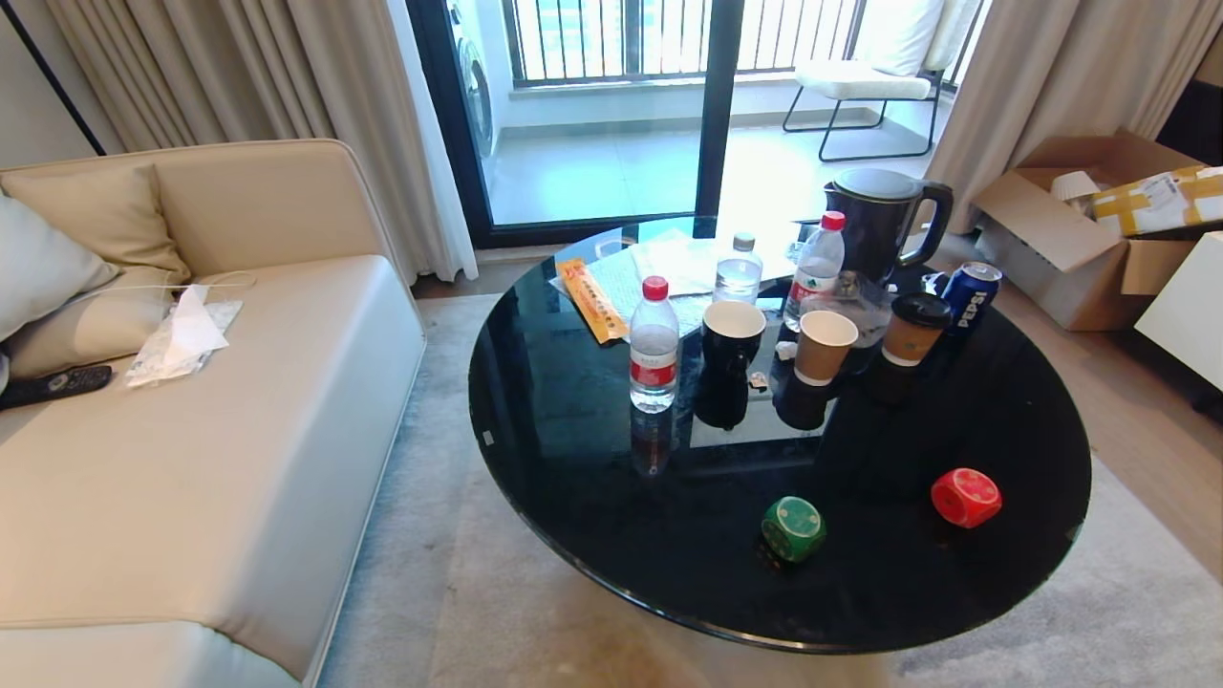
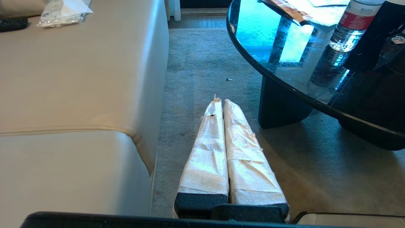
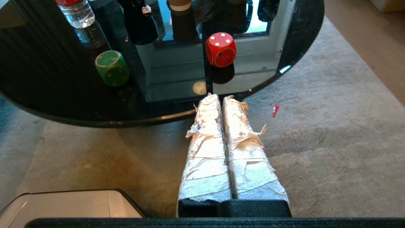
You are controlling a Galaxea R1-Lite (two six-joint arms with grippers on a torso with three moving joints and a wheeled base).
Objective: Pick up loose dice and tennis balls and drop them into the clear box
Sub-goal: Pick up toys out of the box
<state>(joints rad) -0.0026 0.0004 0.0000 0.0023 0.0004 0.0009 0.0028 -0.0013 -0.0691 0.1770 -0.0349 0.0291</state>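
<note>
Green die [image 1: 793, 528] and red die [image 1: 966, 497] near edge of black glass table [image 1: 573, 478], red to the right, left gripper [image 2: 220, 102] and right gripper [image 3: 217, 98] low over carpet, jaws pressed together, empty

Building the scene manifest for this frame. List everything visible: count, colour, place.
dice: 2, green and red, near table edge
table: 1, black glass, round
water bottles: 3, clear, red-capped one nearest
cups: 3, black mug, two brown paper
kettle: 1, black, far side
Pepsi can: 1, blue
sofa: 1, beige, left
remote: 1, black, on sofa
cardboard box: 1, right
left gripper: fingers shut, over carpet
right gripper: fingers shut, at table edge
</note>
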